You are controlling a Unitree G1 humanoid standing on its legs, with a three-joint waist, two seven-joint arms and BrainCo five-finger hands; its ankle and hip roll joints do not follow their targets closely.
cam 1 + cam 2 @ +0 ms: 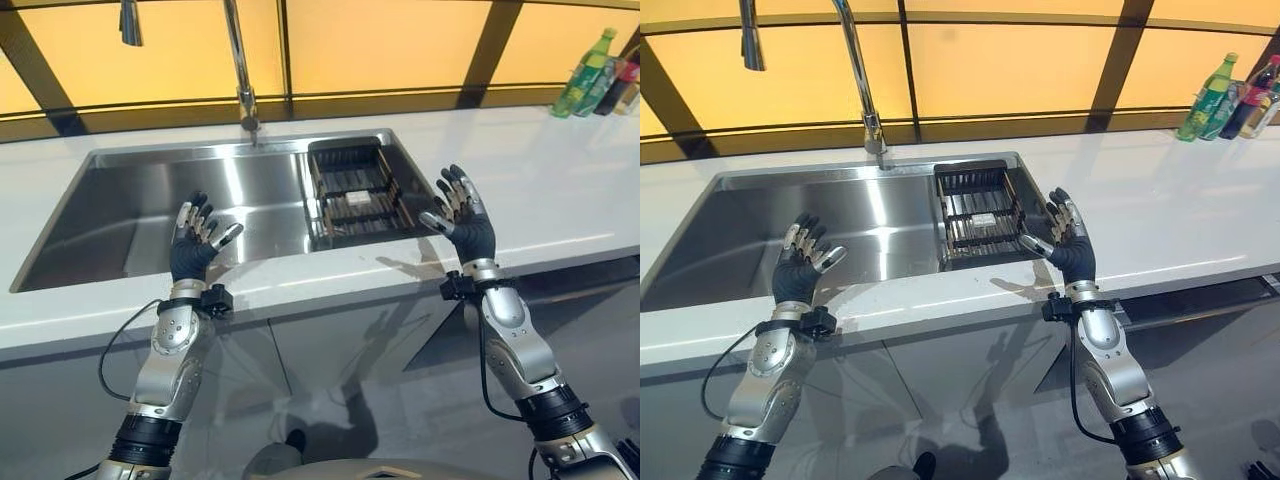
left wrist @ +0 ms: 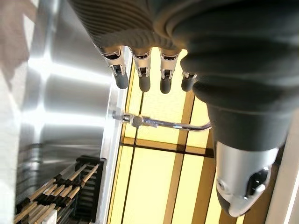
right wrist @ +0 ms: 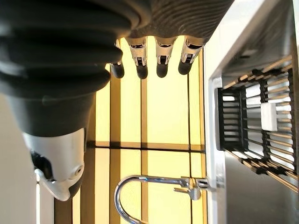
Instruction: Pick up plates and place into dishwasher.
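A white counter (image 1: 560,190) carries the steel sink (image 1: 150,215), with a dark rack (image 1: 355,195) at its right end. No plates in sight. Left hand (image 1: 195,245) and right hand (image 1: 462,215) hover over the front edge, fingers spread, empty; best to find a plate before reaching.

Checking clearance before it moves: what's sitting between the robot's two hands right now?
Between left hand and right hand, left eye view shows bare sink bottom and the black dish rack.
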